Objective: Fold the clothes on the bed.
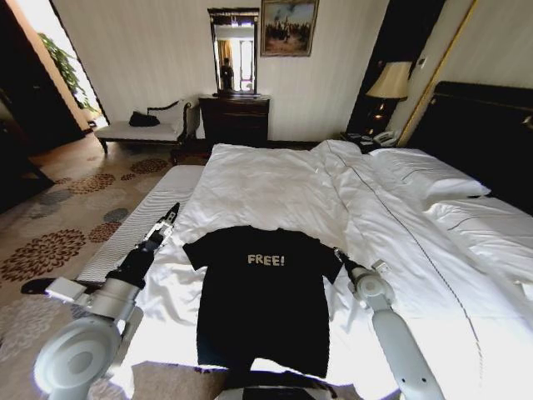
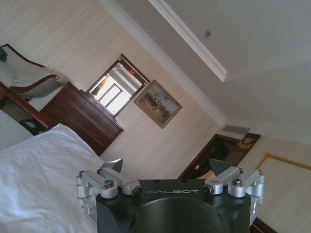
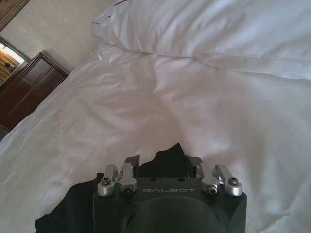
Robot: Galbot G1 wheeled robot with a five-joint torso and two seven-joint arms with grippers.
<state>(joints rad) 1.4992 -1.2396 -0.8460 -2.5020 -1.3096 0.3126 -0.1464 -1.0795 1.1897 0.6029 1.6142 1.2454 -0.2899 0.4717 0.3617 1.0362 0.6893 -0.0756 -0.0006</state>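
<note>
The clothes are one black T-shirt (image 1: 260,292) with white "FREE!" lettering, lying flat and face up near the foot of the bed (image 1: 275,179). My right gripper (image 1: 340,254) sits at the shirt's right sleeve. In the right wrist view the gripper (image 3: 164,161) is closing on a bunched peak of the black sleeve (image 3: 167,151), with white duvet (image 3: 204,97) beyond. My left gripper (image 1: 172,212) hovers just off the left sleeve, tilted upward. It (image 2: 167,167) is wide open and holds nothing.
White pillows (image 1: 429,175) and a dark headboard (image 1: 487,125) lie at the right. A dark dresser (image 1: 235,119) with a mirror and a pale bench (image 1: 141,129) stand against the far wall. A lamp (image 1: 390,82) is on the nightstand. Patterned carpet (image 1: 58,237) runs along the bed's left edge.
</note>
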